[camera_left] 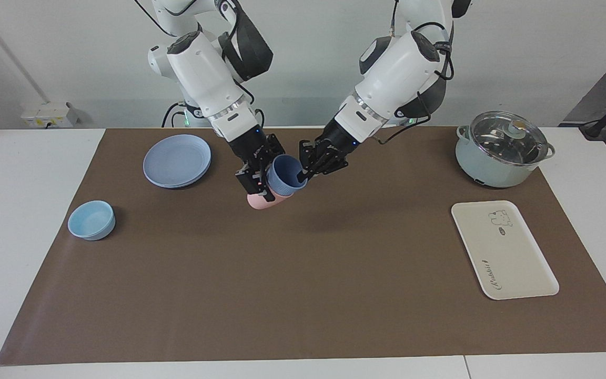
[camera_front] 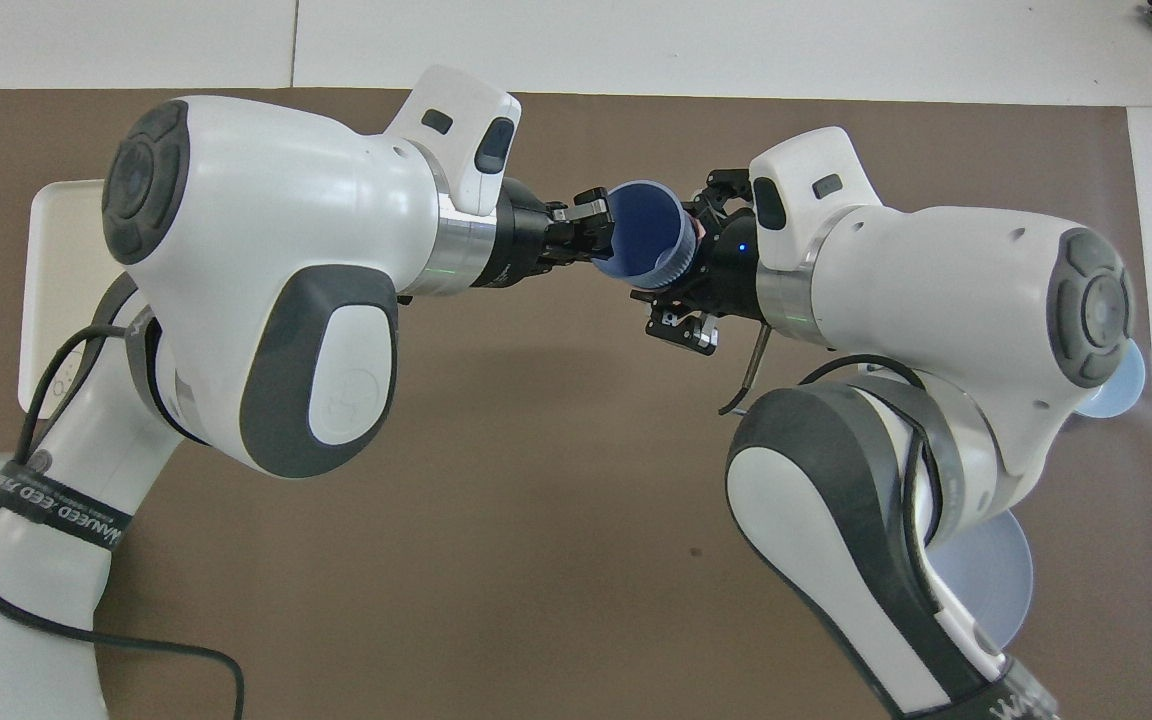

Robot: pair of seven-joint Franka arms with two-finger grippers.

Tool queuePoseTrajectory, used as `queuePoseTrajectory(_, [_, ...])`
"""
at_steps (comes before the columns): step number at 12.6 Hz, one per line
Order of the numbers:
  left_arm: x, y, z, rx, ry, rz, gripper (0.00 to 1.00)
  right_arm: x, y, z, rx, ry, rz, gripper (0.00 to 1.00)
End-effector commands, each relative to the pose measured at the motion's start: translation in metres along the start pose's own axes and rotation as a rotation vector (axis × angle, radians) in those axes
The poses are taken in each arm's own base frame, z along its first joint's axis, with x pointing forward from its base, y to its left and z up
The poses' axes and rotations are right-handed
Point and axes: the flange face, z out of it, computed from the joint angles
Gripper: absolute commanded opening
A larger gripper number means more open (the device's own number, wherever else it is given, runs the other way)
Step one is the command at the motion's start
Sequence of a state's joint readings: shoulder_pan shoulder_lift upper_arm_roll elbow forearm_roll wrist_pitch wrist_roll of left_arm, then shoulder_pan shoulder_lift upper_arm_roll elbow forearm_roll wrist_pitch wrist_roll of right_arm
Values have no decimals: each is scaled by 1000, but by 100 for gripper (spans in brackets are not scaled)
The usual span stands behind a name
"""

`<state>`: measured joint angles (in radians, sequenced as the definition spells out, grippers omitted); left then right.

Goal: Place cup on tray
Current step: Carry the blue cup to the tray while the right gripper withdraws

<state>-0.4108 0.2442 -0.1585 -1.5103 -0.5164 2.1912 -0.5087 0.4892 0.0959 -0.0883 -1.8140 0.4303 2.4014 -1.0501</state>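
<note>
1. Cup (camera_left: 285,178): matte plastic, periwinkle, w/ ribbed band near rim.
2. Pink cup (camera_left: 262,201): same matte plastic look.
3. Tray (camera_left: 504,249): smooth cream plastic, low sheen.
4. Pot (camera_left: 503,149): glossy glass lid, shiny pale-green body.
5. Mat (camera_left: 303,284): brown, matt, smooth.
6. Plate (camera_left: 177,160) & bowl (camera_left: 91,220): matte plastic.

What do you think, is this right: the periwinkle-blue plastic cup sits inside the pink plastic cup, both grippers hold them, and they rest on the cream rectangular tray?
Not on the tray: the facing view shows left gripper holding the periwinkle-blue cup, inside the pink cup held by the right gripper, above the brown mat.
</note>
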Motion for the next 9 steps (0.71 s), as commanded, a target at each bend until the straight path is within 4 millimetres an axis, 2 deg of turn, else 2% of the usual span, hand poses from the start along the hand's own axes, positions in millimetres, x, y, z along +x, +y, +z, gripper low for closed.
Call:
queuePoseTrajectory(1, [21, 9, -33, -23, -5, 9, 0, 0, 0, 0, -16, -20, -1, 0])
queuePoseTrajectory(3, [51, -14, -68, -23, 58, -19, 0, -1, 0, 0, -16, -21, 1, 0])
queuePoseTrajectory(4, [66, -32, -85, -12, 84, -10, 0, -2, 0, 0, -15, -21, 1, 0])
queuePoseTrajectory(5, [78, -51, -100, 15, 95, 7, 0, -1, 0, -1, -16, -20, 2, 0])
queuePoseTrajectory(6, [82, -62, -116, 62, 110, 57, 0, -3, 2, -2, -19, -20, 6, 0])
queuePoseTrajectory(7, [88, -76, -128, 133, 134, 130, 0, -9, 7, -2, -24, -23, 11, 0])
queuePoseTrajectory(9, [104, -121, -153, 300, 147, 189, 0, -37, 41, -15, -81, -8, 74, 0])
